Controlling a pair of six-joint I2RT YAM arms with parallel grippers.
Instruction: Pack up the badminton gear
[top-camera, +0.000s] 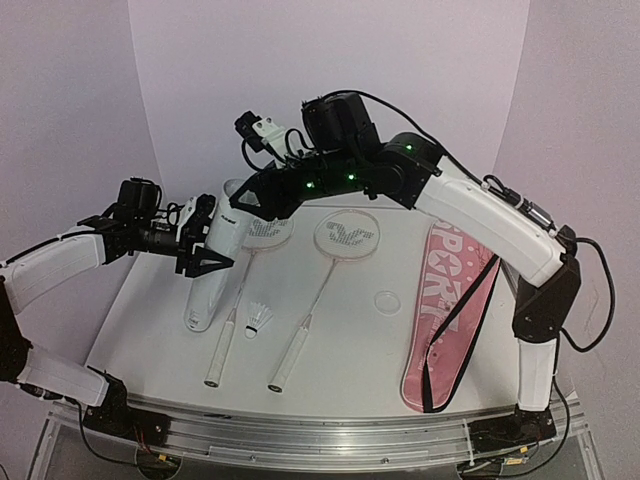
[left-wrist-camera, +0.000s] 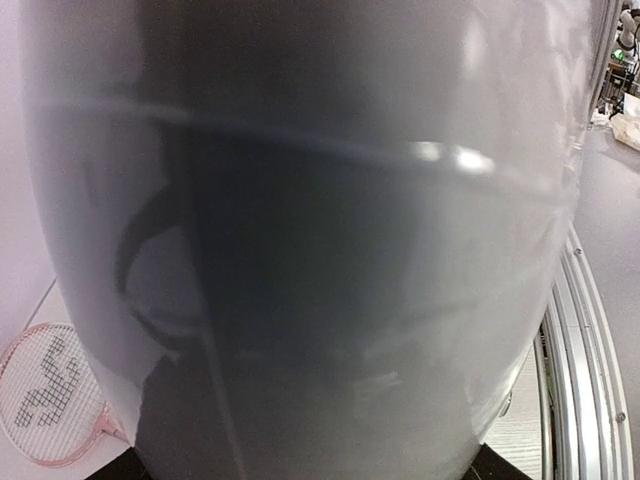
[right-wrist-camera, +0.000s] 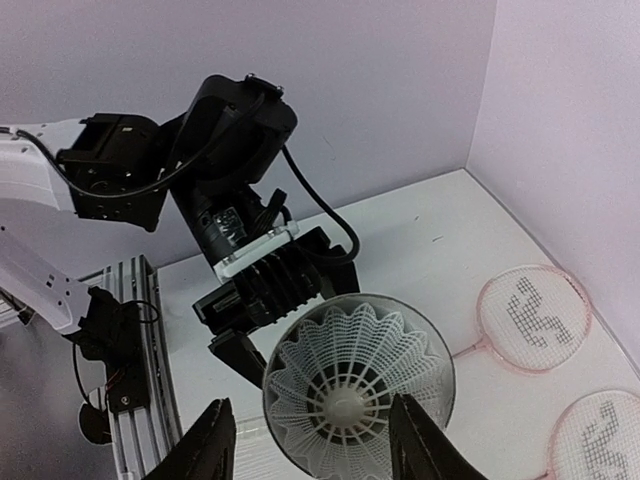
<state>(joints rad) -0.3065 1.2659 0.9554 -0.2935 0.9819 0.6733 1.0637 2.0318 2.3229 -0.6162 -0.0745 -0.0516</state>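
The left racket (top-camera: 268, 233) and the right racket (top-camera: 347, 235) both have pale pink frames, white handles and a dark dotted logo on the strings. One shuttlecock (top-camera: 261, 318) is white against the white counter (top-camera: 370, 350); a second shuttlecock (right-wrist-camera: 345, 385) shows a white lacy lattice inside the white tube (top-camera: 205, 290). The bag (top-camera: 450, 320) is pink with white SPORT lettering and a black strap.
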